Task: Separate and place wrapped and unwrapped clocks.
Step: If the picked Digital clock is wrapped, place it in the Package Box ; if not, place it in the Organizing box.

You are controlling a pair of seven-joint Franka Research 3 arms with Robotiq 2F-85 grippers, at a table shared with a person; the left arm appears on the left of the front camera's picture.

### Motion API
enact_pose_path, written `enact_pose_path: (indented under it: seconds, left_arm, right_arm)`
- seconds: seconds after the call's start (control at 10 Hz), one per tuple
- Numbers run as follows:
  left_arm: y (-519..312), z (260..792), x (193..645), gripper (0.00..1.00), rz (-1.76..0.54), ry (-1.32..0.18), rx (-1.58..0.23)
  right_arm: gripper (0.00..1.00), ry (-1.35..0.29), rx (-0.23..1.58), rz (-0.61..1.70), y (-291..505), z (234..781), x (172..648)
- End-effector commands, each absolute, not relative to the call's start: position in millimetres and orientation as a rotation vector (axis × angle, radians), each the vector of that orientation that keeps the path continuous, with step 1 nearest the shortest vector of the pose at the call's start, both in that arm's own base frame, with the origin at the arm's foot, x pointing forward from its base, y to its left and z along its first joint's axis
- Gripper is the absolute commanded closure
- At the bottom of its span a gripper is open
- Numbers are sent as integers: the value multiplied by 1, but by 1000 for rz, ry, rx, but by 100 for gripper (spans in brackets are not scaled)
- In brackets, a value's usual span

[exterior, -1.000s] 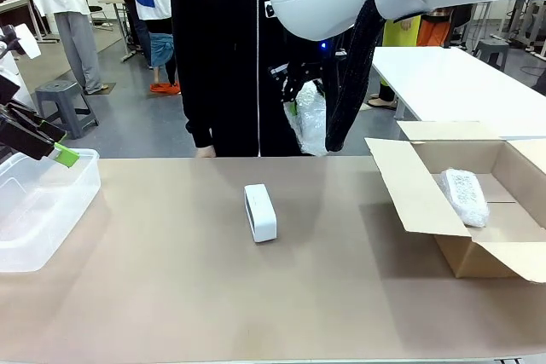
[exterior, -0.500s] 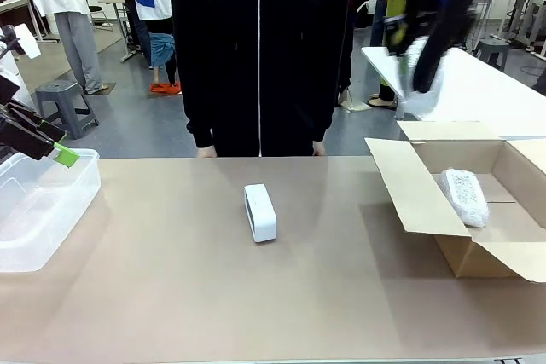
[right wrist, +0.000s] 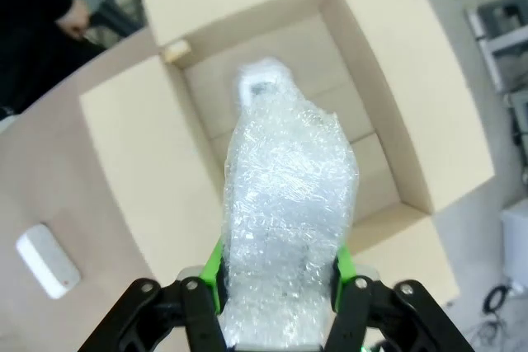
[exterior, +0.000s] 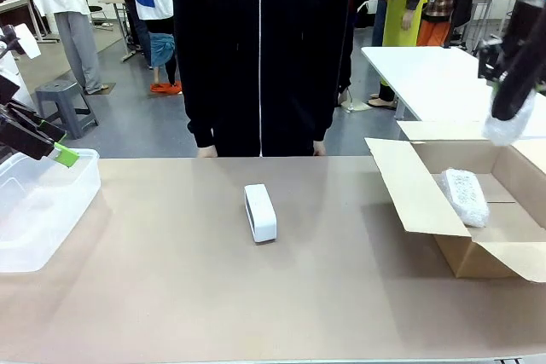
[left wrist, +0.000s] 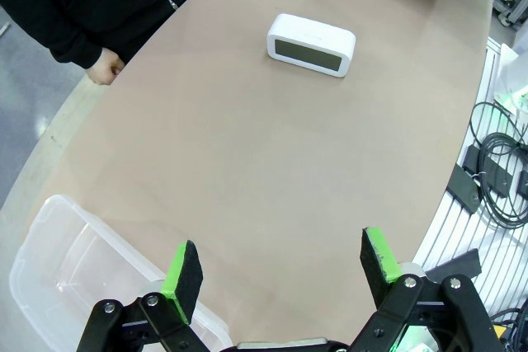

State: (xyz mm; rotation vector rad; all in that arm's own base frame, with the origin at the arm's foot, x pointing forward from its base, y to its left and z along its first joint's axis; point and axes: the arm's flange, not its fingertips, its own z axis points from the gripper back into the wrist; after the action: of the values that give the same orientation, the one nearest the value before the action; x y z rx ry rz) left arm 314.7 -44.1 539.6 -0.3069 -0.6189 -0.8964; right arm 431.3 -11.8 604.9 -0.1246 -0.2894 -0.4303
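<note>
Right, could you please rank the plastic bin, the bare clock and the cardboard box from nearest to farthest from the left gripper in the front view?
1. Plastic bin, just below the left gripper, at the table's left end.
2. Bare clock, standing mid-table.
3. Cardboard box, at the table's right end.

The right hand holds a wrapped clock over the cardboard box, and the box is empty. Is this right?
The cardboard box is not empty: a second wrapped clock lies inside it, as the front view shows. The right hand does hold a wrapped clock over it.
</note>
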Motion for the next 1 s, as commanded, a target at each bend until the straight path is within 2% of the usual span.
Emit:
enact_pose_path:
  seconds: [0.0, 0.3, 0.7, 0.9]
  left_arm:
    - [-43, 539, 316, 0, -913, -624, -317]
    - [-43, 539, 316, 0, -913, -624, -317]
    - [-43, 539, 316, 0, -913, -624, -317]
    - [-43, 539, 316, 0, -913, -624, -317]
  right_arm:
    - [46, -326, -116, -474, -38, 581, 421]
    - [46, -286, -44, -391, -75, 531, 439]
    - [46, -168, -10, -372, -75, 453, 452]
    - [46, -173, 5, -396, -77, 440, 451]
